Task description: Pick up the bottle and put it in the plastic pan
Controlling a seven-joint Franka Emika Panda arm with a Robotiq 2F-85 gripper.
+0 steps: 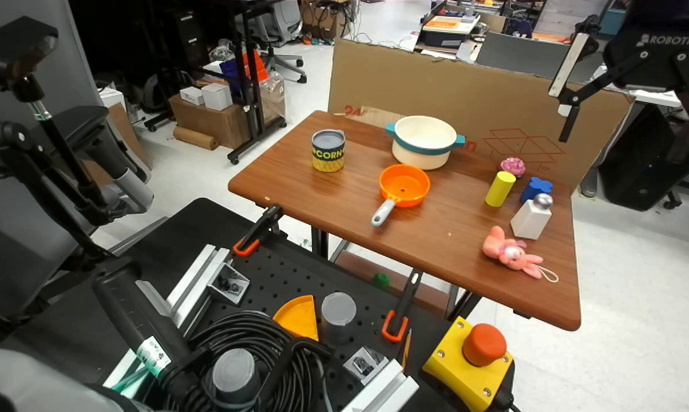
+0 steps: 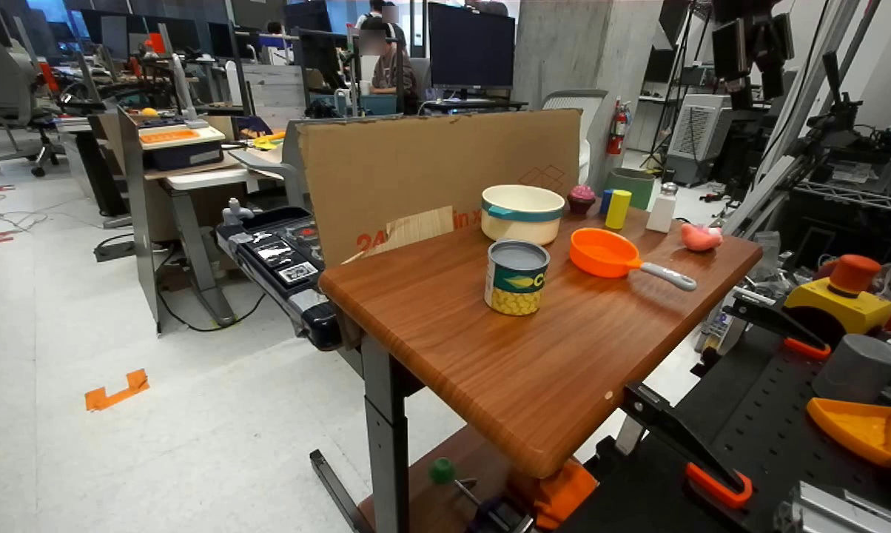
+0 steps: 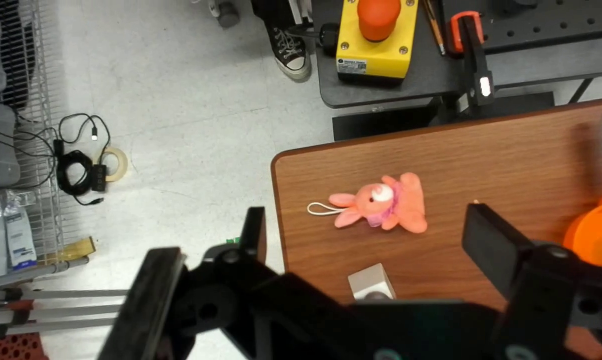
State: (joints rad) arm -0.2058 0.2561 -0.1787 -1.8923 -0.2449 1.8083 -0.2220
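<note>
1. Hanging well above the height of the table, your pincer has its jaws spread wide, and it sits apart from everything on the table.
2. You have the white bottle standing upright near one end of the table, silver cap uppermost; in the wrist view your pincer hides part of it.
3. Your orange pan rests nearer the middle, well apart from the bottle, its grey handle pointing toward a long edge of the table.
4. Just beside your bottle lies a pink plush rabbit, a white cord loop at its ears; the wrist view shows it to you framed between the jaws, down on the table.
5. On the bottle's other side you see a blue shape, with a yellow cylinder and a pink-topped cupcake close by.
6. Near your pan stand a white bowl with a teal band and, toward the end opposite the bottle, an upright can marked CORN.
</note>
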